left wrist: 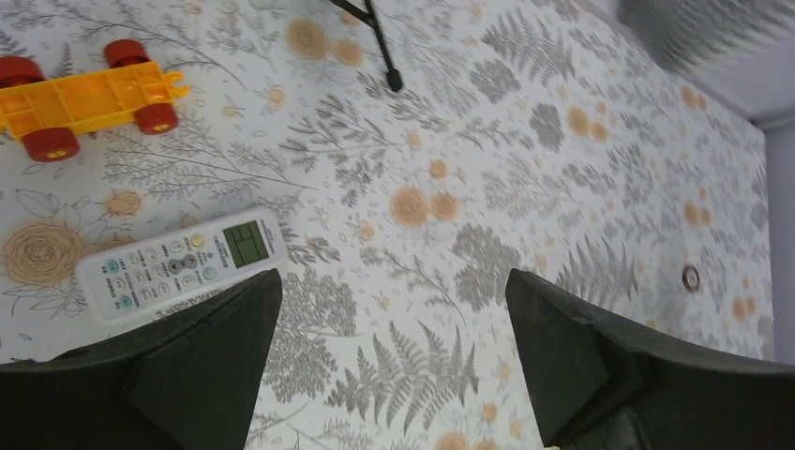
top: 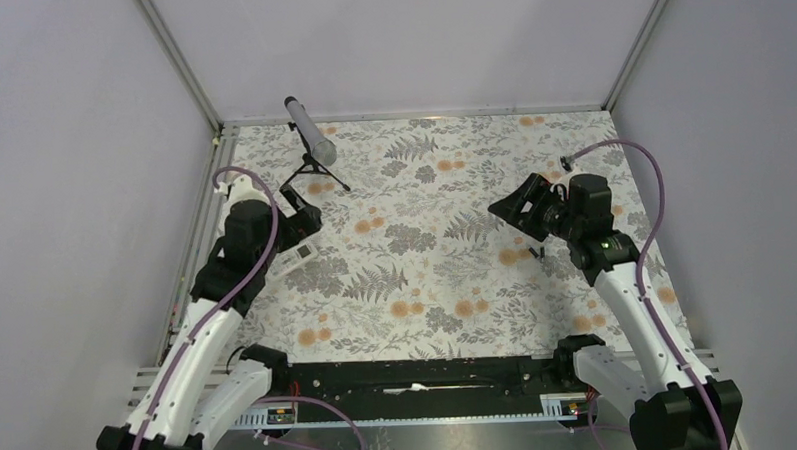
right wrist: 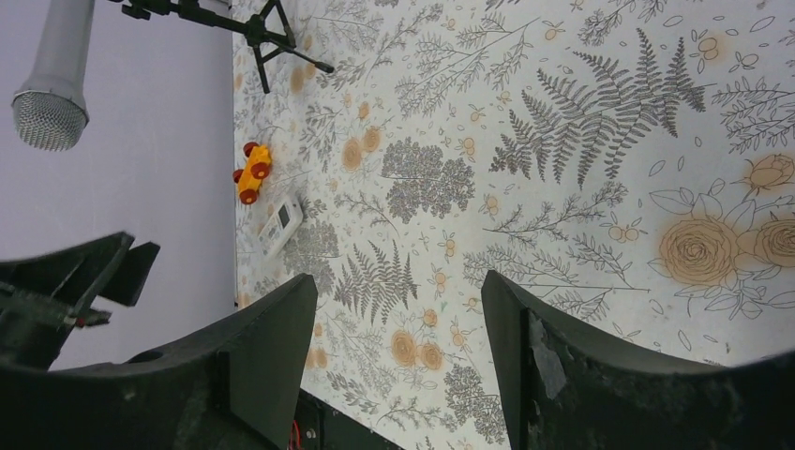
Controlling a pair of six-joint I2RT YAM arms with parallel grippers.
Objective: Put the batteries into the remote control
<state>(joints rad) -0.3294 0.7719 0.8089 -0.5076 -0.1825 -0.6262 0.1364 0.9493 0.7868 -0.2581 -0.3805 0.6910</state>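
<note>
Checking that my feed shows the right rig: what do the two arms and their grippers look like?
Both match: white link shells on the left arm and right arm, black joints and bases. A purple cable loops along each. The left gripper and right gripper have broad, matt black, wedge-shaped fingers. A small green light shows on the right arm.

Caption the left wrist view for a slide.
Open left gripper beside the white remote control, orange toy car beyond.

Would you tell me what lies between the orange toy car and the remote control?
Only bare floral cloth, seen in the left wrist view, between the toy car and the remote control.
</note>
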